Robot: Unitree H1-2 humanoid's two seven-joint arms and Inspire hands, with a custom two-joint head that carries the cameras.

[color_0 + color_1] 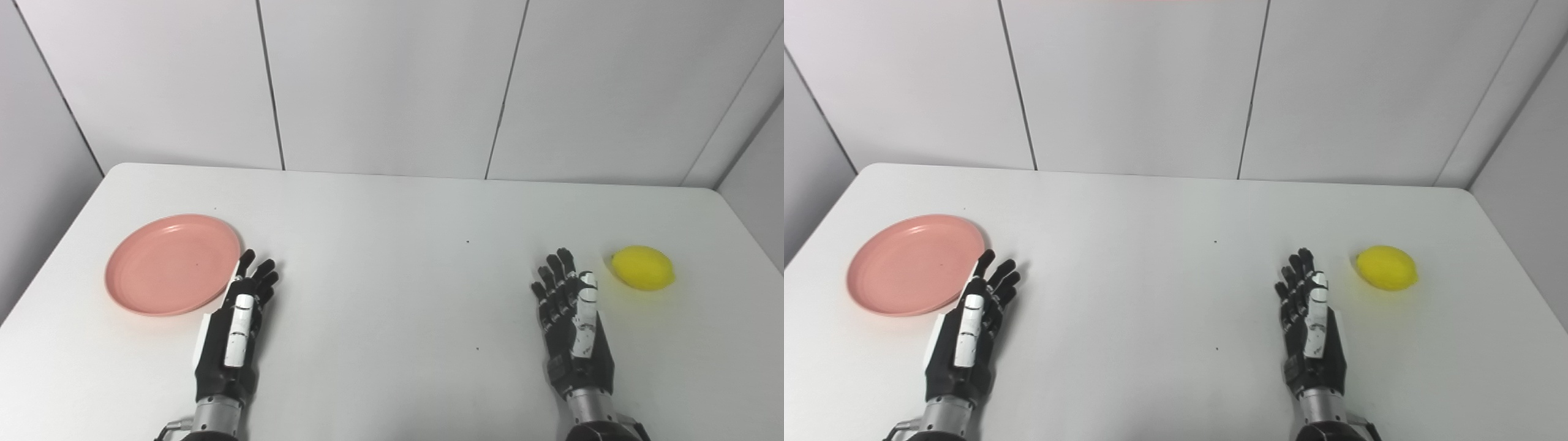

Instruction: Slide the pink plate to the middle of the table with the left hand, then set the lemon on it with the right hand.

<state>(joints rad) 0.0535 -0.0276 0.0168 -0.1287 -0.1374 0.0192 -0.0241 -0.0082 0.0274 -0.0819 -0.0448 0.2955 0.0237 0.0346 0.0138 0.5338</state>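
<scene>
A round pink plate (156, 264) lies empty on the left side of the white table. A yellow lemon (643, 267) rests on the table at the right. My left hand (236, 327) lies open just right of the plate, fingers stretched forward, its fingertips close by the plate's right rim. My right hand (572, 324) is also open, fingers apart and pointing forward, a short gap left of the lemon. Neither hand holds anything.
The white table (392, 257) spreads between the hands, with rounded far corners. Grey panelled walls stand right behind its far edge. A couple of tiny dark specks mark the tabletop.
</scene>
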